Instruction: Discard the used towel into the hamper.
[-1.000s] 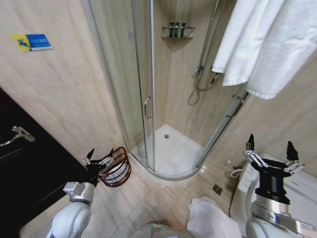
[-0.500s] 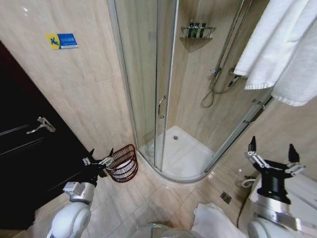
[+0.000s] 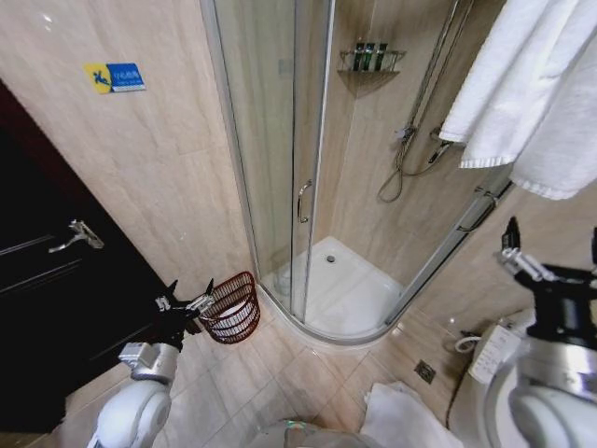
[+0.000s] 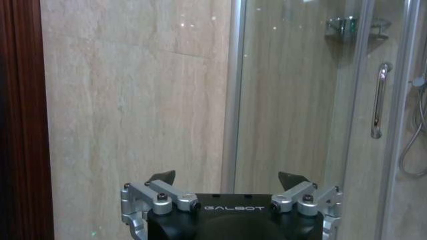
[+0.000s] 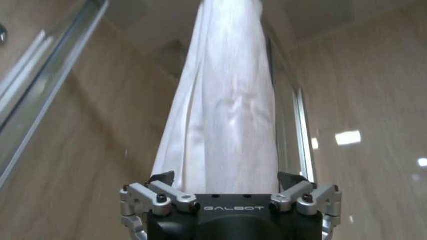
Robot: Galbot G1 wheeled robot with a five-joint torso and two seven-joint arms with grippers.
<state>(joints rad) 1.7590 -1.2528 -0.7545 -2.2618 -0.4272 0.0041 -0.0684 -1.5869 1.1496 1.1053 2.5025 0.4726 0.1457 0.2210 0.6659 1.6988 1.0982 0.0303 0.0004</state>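
The task is barely begun, judging by how things lie. The small round reddish-brown open-weave wicker hamper (image 3: 232, 308) stands on the tiled floor against the beige wall, just beside the curved glass shower enclosure (image 3: 280, 168), and no towel is being carried to it. A large white towel (image 3: 527, 89) hangs high on the wall on the robot's right; a crumpled white towel (image 3: 406, 420) lies on the floor near the robot's base. Which of them counts as the used one cannot be told.

The left tool (image 3: 187, 303) hovers well above the hamper's rim, jaws spread wide and empty; the left wrist view shows its fingers (image 4: 163, 177) apart, facing the wall and shower door. The right tool (image 3: 550, 266) is raised at the right, partly cut by the picture's edge; in the right wrist view its fingertips (image 5: 162, 178) stand wide apart and empty, aimed up at the hanging towel (image 5: 227, 115).

Room is tight: dark door (image 3: 47, 280) to the left, shower's raised curb ahead, leaving a narrow strip of floor around the hamper.
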